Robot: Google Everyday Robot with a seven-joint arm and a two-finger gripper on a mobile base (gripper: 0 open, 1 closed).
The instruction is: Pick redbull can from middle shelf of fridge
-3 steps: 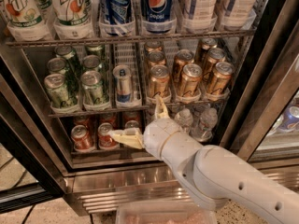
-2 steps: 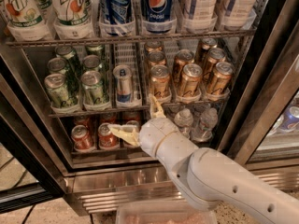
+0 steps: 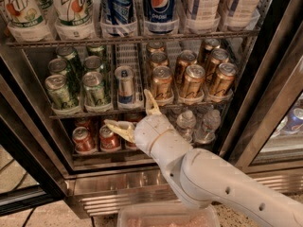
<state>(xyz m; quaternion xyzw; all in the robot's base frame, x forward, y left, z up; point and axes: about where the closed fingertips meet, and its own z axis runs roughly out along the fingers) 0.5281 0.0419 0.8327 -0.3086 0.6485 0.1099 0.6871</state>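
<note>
The redbull can [image 3: 125,84], slim and blue-and-silver with a silver top, stands upright at the front of the middle shelf [image 3: 94,112] of the fridge [image 3: 42,145], between green cans [image 3: 94,88] on its left and gold cans [image 3: 162,83] on its right. My gripper [image 3: 131,112] is open and empty, just below and in front of the can. One finger [image 3: 150,103] points up by the shelf's front edge; the other finger [image 3: 117,126] points left in front of the lower rack. The white arm [image 3: 213,183] comes in from the lower right.
The top rack holds 7up bottles [image 3: 71,4] and Pepsi bottles [image 3: 160,4]. The bottom rack holds red cans [image 3: 83,139] and water bottles [image 3: 207,125]. A dark door edge [image 3: 265,79] stands at the right. The ribbed steel base [image 3: 118,200] runs below.
The gripper has moved up and a little left, closer to the front edge of the middle shelf under the redbull can. The cans have not moved.
</note>
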